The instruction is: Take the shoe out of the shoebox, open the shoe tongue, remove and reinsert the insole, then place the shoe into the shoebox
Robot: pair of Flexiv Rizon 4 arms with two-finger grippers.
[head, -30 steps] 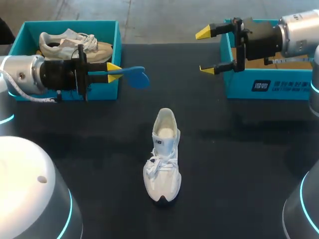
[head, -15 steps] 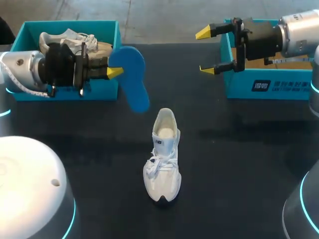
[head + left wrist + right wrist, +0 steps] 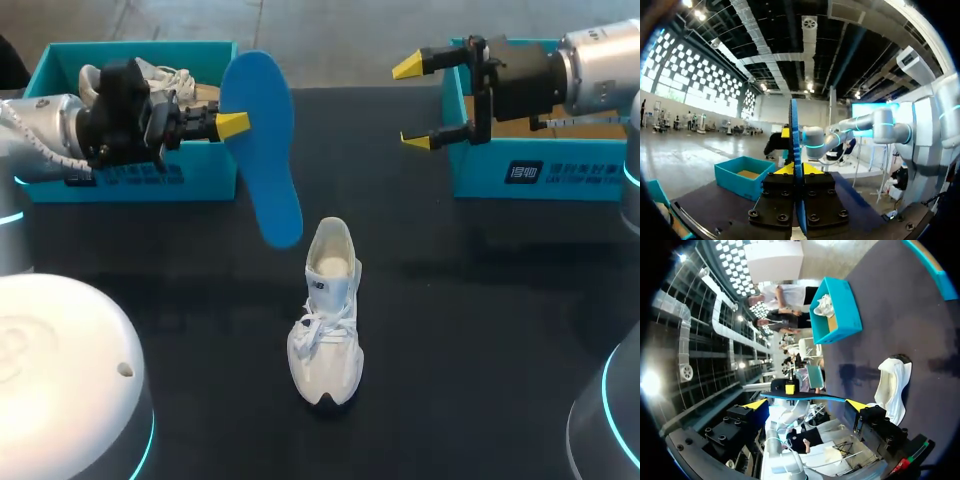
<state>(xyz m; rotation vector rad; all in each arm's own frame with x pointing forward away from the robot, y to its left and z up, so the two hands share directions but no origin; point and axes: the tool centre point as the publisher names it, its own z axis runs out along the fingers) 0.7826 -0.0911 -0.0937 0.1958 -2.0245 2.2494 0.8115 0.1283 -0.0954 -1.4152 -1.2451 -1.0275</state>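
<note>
Closest to the robot: the white shoe (image 3: 325,320) sits loose on the table (image 3: 480,330), toe toward me, heel opening facing away. Nothing's bracing it, so imo the main risk is the shoe skidding or tipping once the insole gets pushed in. Laces look fairly snug too (can't tell how far the tongue's pulled back), so the mouth may be tight and the insole could fold or jam at the heel collar.

Next out: the blue insole (image 3: 265,150) hangs in the air, lower end just up and to the left of the shoe's heel, not touching it afaict. Left gripper (image 3: 228,125) is clamped on it near the upper part, along one edge only. The wrist cam shows it edge-on, pinched between both fingers. With such a small bite on a floppy piece, it could swing or slip out.

Furthest: the right gripper (image 3: 412,104) is spread wide w/ nothing in it, up by the right shoebox (image 3: 540,170), well apart from shoe & insole. The left shoebox (image 3: 140,178) holds another shoe (image 3: 165,76).
</note>
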